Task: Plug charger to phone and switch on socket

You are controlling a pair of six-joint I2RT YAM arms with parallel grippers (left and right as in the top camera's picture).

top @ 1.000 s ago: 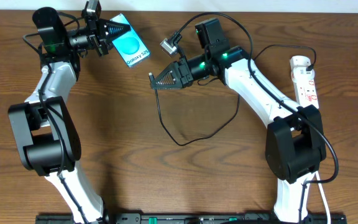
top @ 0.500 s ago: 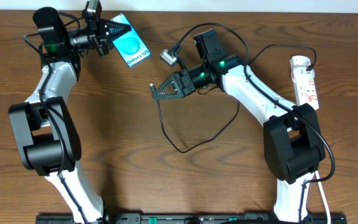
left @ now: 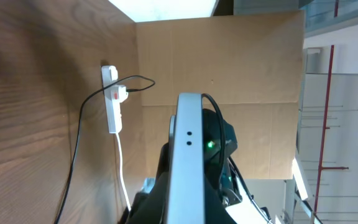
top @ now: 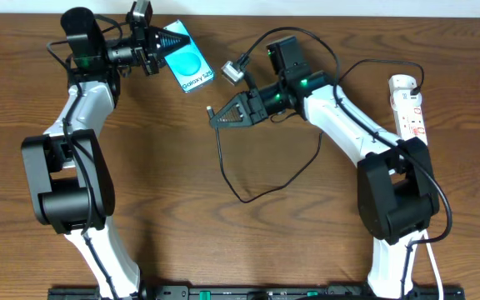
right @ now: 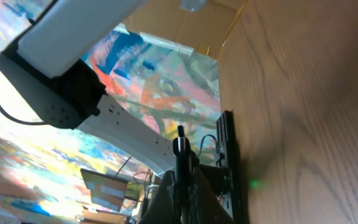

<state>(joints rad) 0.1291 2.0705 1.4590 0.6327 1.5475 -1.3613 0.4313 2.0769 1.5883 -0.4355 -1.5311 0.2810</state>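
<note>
Brown wooden table [top: 165,208], cardboard backdrop [left: 229,56]

From the overhead camera I can read just one thing: "Galaxy S25", in dark letters along the lower edge of the small rectangular turquoise-screened phone [top: 188,65]. The white elongated power strip [top: 410,112] carries small red markings, but they are too small for me to read in any view.

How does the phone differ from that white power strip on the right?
The phone shows a turquoise screen; the power strip is white with red markings. The left gripper holds the phone; the power strip lies untouched on the table. The charger is plugged into the power strip, not the phone. Both are rectangular.
</note>
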